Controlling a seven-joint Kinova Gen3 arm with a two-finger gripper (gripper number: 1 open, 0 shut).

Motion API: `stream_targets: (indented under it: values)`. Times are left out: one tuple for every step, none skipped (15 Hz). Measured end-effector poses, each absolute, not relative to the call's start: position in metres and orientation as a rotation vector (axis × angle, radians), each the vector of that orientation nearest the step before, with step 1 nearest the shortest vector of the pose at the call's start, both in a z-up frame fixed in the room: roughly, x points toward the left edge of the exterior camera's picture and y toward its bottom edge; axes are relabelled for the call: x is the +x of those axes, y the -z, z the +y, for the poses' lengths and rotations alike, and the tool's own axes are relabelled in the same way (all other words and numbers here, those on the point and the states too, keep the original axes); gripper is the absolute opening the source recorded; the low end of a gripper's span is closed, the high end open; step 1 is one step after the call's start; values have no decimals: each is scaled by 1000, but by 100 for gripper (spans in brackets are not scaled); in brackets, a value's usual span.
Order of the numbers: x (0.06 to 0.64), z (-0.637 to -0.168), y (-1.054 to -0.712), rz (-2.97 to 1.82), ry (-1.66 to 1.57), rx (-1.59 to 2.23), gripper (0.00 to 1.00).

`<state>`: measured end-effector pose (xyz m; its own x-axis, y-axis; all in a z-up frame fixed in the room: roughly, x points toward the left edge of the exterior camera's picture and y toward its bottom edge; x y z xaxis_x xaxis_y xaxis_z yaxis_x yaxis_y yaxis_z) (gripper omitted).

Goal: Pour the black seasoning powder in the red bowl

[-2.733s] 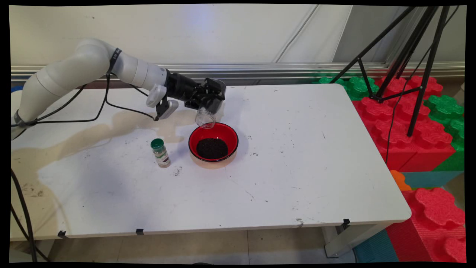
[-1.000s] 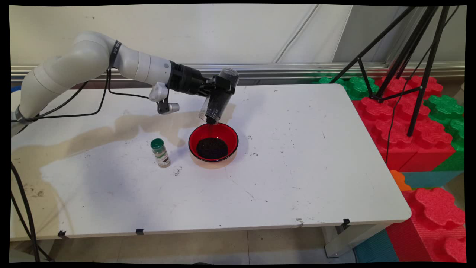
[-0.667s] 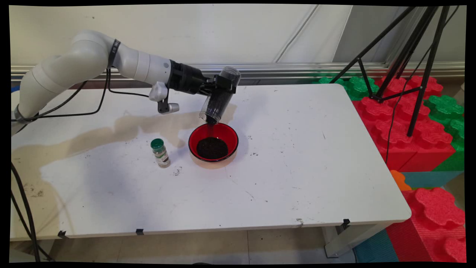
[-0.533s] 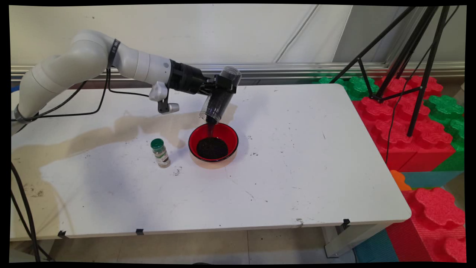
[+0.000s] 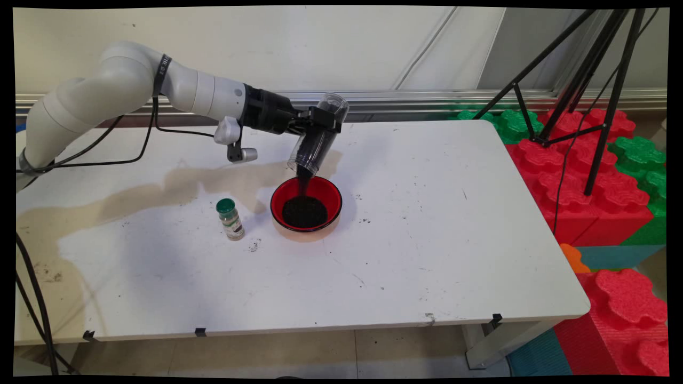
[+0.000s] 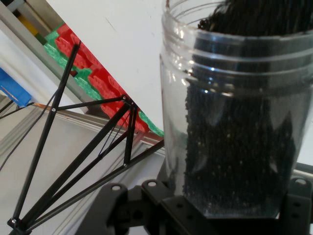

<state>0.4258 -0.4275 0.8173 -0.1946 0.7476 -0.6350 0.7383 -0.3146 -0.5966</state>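
Observation:
My gripper [image 5: 319, 122] is shut on a clear plastic jar [image 5: 316, 143] of small black grains, held tilted mouth-down above the far rim of a red bowl [image 5: 332, 196]. A thin dark stream falls from the jar's mouth into the bowl, onto a black heap of grains [image 5: 304, 212]. In the hand view the jar [image 6: 230, 112] fills the right side, dark with grains, its base seated in the gripper [image 6: 230, 215]. A small spice bottle [image 5: 230, 219] with a green cap stands upright to the left of the bowl.
The white table [image 5: 427, 240] carries the arm's brownish shadow at its left and back, and scattered black specks near the bowl. A black tripod [image 5: 587, 80] stands over red and green foam blocks [image 5: 597, 202] past the table's right edge. Black cables hang from the arm.
The jar, still well filled and low over the bowl 2.7 s ago, now hangs higher and steeper with grains streaming out. The heap in the bowl has grown slightly.

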Motion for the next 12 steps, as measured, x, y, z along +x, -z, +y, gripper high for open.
stream_targets:
  values:
    - [426,-427,-818,-1832,-1582,-1989,0]
    - [425,-427,-818,-1832,-1582,-1989,0]
    - [425,-426,-818,-1831,-1583,-1989,0]
    - [425,-426,-818,-1832,-1583,-1988,0]
    - [425,-426,-818,-1833,-1583,-1986,0]
    - [425,-426,-818,-1835,-1582,-1984,0]
    - [425,-426,-818,-1838,-1581,-1979,0]
    - [425,-425,-818,-1841,-1580,-1976,0]
    - [425,-425,-818,-1845,-1578,-1970,0]
    - [426,-425,-818,-1848,-1576,-1966,0]
    - [426,-425,-818,-1852,-1575,-1960,0]
    - [426,-425,-818,-1856,-1573,-1956,0]
